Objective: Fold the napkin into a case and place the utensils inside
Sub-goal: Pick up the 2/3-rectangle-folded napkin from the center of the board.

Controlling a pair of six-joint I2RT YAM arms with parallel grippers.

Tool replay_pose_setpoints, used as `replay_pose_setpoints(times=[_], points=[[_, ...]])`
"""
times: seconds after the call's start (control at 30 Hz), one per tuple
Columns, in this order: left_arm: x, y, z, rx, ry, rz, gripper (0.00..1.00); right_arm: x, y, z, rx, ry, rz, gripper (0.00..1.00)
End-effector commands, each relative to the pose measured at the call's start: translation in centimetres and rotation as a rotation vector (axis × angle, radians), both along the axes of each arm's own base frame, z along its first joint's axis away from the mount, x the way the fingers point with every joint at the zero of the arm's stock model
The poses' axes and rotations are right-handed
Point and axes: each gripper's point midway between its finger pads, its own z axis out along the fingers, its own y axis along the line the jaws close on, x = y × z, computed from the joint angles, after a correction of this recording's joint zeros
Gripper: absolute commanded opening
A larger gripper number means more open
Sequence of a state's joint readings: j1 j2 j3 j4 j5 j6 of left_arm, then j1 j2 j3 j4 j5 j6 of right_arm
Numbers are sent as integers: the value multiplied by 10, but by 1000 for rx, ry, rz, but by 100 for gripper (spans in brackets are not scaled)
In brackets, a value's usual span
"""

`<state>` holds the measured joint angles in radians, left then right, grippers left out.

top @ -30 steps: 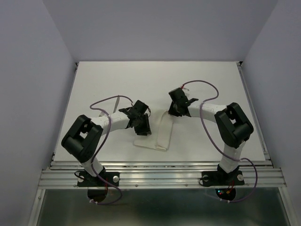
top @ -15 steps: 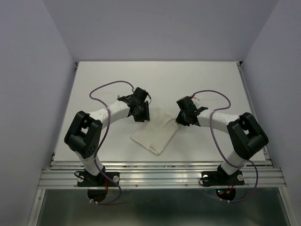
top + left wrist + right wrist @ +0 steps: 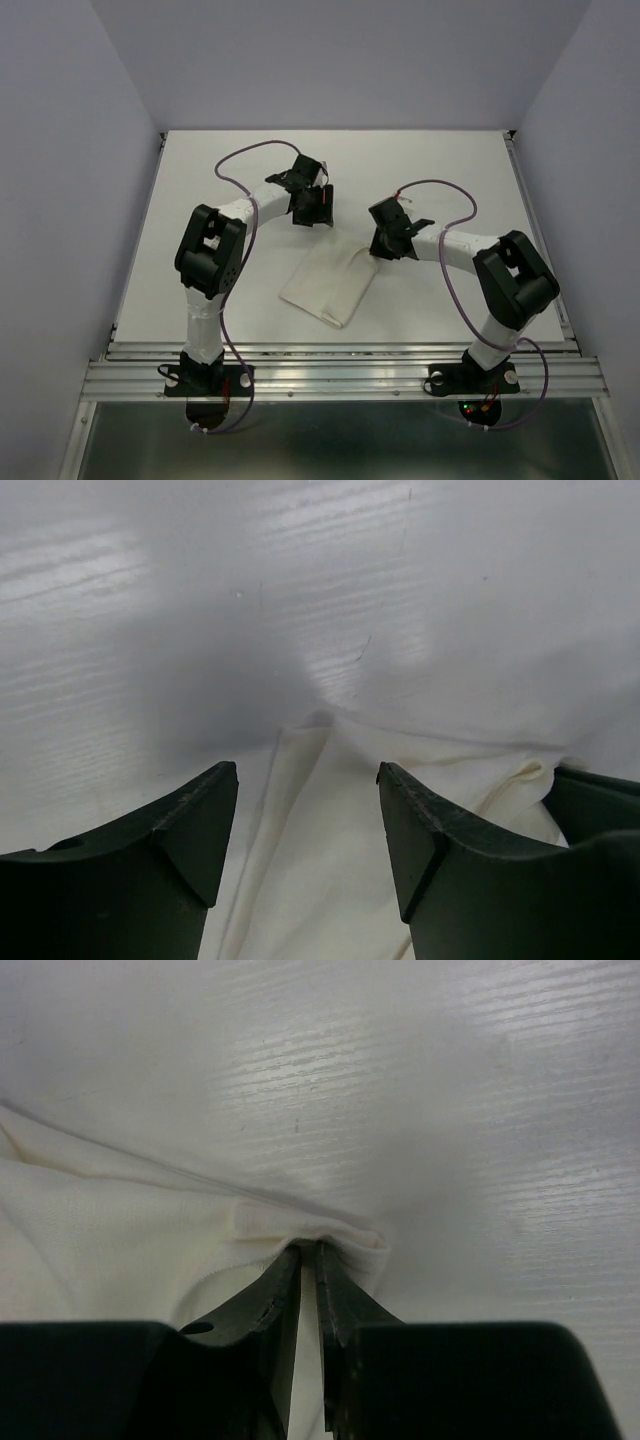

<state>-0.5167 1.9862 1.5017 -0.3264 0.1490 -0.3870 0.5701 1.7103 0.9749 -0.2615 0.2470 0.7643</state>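
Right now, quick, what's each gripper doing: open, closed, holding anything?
The left gripper is open, holding nothing.
The right gripper is shut, pinching an edge of the napkin.

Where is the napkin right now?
In the top view, the napkin lies mid-table toward the near edge, its right corner pinched by the right gripper.

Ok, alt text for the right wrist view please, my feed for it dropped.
The right gripper, at bottom centre, is shut on a bunched edge of the napkin. The cream-white cloth spreads away to the left, lying on the white table, which fills the rest of the view.
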Motion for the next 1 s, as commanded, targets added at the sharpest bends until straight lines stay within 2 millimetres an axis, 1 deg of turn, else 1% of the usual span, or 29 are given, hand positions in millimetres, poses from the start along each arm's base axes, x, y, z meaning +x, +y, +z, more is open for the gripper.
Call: replay_pose_setpoints(times=[0.0, 0.03, 0.13, 0.23, 0.27, 0.33, 0.37, 0.43, 0.47, 0.57, 0.63, 0.67, 0.77, 0.83, 0.87, 0.9, 0.97], points=[[-17, -6, 2, 6, 35, -125, 68, -6, -8, -15, -65, 50, 26, 18], [-23, -3, 0, 11, 43, -134, 68, -4, -7, -14, -66, 49, 29, 18], [-31, -6, -1, -13, 57, -169, 68, -3, -8, -16, -74, 49, 30, 18], [-39, -2, -13, 0, 95, -166, 67, -1, -7, -17, -80, 51, 35, 18], [-43, 0, -21, 7, 114, -163, 65, 0, -6, -17, -79, 49, 35, 18], [-46, 1, -30, 12, 136, -162, 62, 0, -6, -16, -79, 48, 36, 18], [-48, 5, -38, 33, 152, -149, 57, 0, -6, -15, -80, 46, 36, 18], [-49, 8, -42, 42, 158, -138, 56, 1, -7, -15, -83, 43, 37, 18], [-50, 9, -44, 41, 160, -139, 55, 2, -11, -15, -85, 42, 25, 18], [-55, 8, -49, 38, 178, -149, 52, 2, -10, -16, -84, 46, 27, 18], [-57, 9, -55, 44, 195, -148, 45, 2, -10, -16, -81, 46, 28, 18], [-58, 7, -55, 36, 198, -152, 44, 3, -9, -15, -80, 44, 26, 18], [-59, 7, -57, 30, 211, -145, 28, 4, -8, -15, -78, 42, 27, 18], [-58, 6, -55, 27, 209, -139, 10, 5, -8, -14, -76, 41, 26, 18], [-58, 4, -52, 16, 210, -133, 4, 4, -8, -15, -76, 43, 24, 18], [-59, 1, -48, -2, 212, -140, 0, 4, -8, -15, -77, 43, 22, 18], [-59, -9, -38, -69, 204, -154, 0, 4, -7, -16, -73, 48, 19, 18]])
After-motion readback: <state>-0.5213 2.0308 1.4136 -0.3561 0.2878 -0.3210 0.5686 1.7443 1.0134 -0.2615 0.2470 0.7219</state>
